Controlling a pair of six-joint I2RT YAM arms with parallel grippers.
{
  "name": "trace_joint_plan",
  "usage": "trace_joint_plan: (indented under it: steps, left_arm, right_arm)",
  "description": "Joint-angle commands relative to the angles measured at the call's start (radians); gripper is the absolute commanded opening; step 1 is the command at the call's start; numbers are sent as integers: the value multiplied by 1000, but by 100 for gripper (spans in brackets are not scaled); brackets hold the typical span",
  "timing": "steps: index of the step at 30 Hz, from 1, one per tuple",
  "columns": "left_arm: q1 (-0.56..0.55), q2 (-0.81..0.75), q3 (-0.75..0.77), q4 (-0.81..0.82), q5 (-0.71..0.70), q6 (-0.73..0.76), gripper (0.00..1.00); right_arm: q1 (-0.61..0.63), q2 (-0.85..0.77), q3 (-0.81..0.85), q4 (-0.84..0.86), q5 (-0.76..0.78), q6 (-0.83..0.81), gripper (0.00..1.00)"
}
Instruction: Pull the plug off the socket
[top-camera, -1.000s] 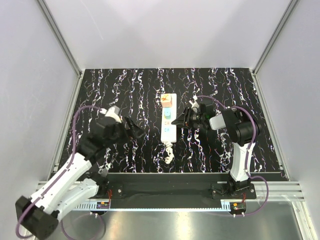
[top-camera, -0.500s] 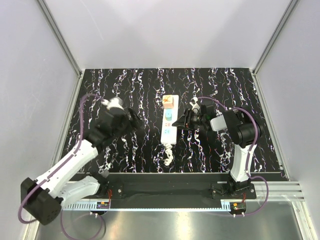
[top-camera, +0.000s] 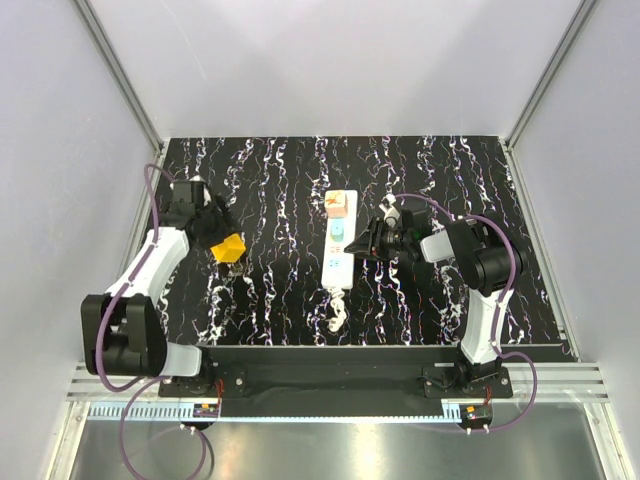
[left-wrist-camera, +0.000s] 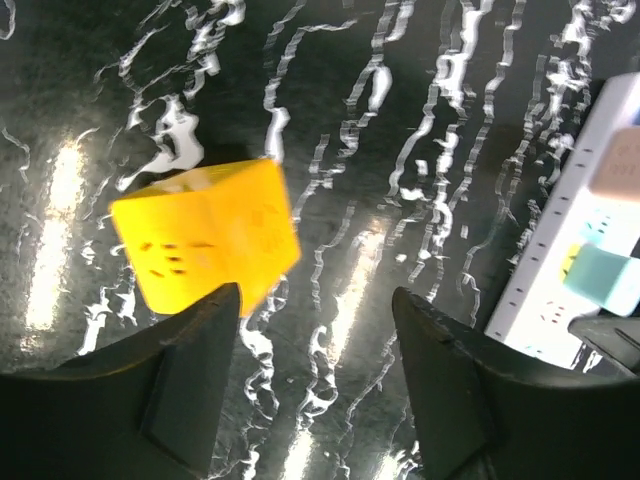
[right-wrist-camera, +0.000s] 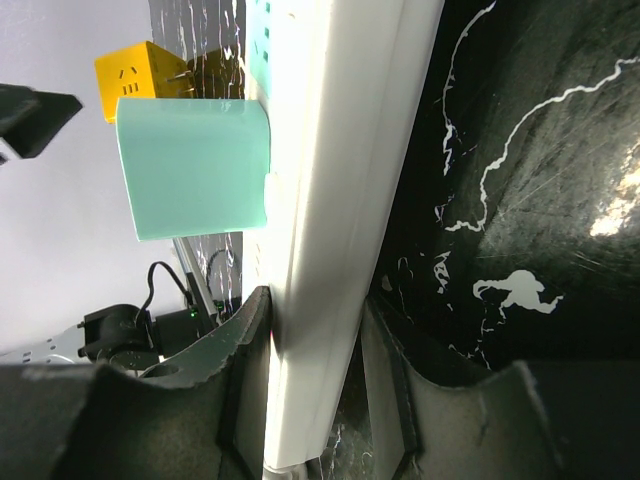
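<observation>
The socket (top-camera: 340, 262) is a long white power strip lying mid-mat, also seen in the left wrist view (left-wrist-camera: 548, 300). My right gripper (top-camera: 362, 244) is shut on its side edge, with the strip (right-wrist-camera: 340, 200) squeezed between both fingers (right-wrist-camera: 318, 300). A teal plug (right-wrist-camera: 190, 165) and an orange plug (top-camera: 337, 203) sit in the strip. A yellow cube plug (top-camera: 231, 247) rests on the mat far left of the strip. My left gripper (top-camera: 218, 237) hovers over it, open (left-wrist-camera: 315, 300). The yellow plug (left-wrist-camera: 205, 235) lies just past the left fingertip, outside the jaws.
The strip's short knotted white cord (top-camera: 336, 315) trails toward the near edge. The black marbled mat (top-camera: 280, 190) is bounded by an aluminium frame rail (top-camera: 135, 240) close behind the left arm. The right arm's body (top-camera: 480, 255) lies low beside the strip.
The left arm swung left, away from the strip to the mat's left side. The yellow plug now shows free on the mat. The right gripper held still on the strip.
</observation>
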Motion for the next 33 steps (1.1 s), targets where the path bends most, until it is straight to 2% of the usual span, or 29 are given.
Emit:
trace_joint_plan:
  steps: [1,4,9,13,15,17,19,21,33]
  left_arm:
    - [67,-18,-84,152,153,41,63]
    - [69,-6,-105,217,164,58,55]
    - [69,8,-133,234,155,48,53]
    - [110,22,-173,235,132,35,51]
    - [122,35,-199,235,131,18,44]
    - [141,34,-235,252,138,-7,42]
    - [142,20,-256,275,157,-16,44]
    - [142,-7,-274,278,149,-22,53]
    - [162,-49,-314,231,69,-42,51]
  right_arm:
    - [17,11,-20,-53,60,-78,0]
    - [17,28,-14,-38,42,-64,0]
    - [17,20,-16,-38,46,-64,0]
    - [17,28,-13,-36,40,-61,0]
    - [17,27,-13,-36,42,-61,0]
    - [17,25,-13,-36,42,-61,0]
    - [17,25,-13,-36,40,-61,0]
    - [16,27,-13,-35,42,-59,0]
    - [17,23,-13,-28,34,-56,0]
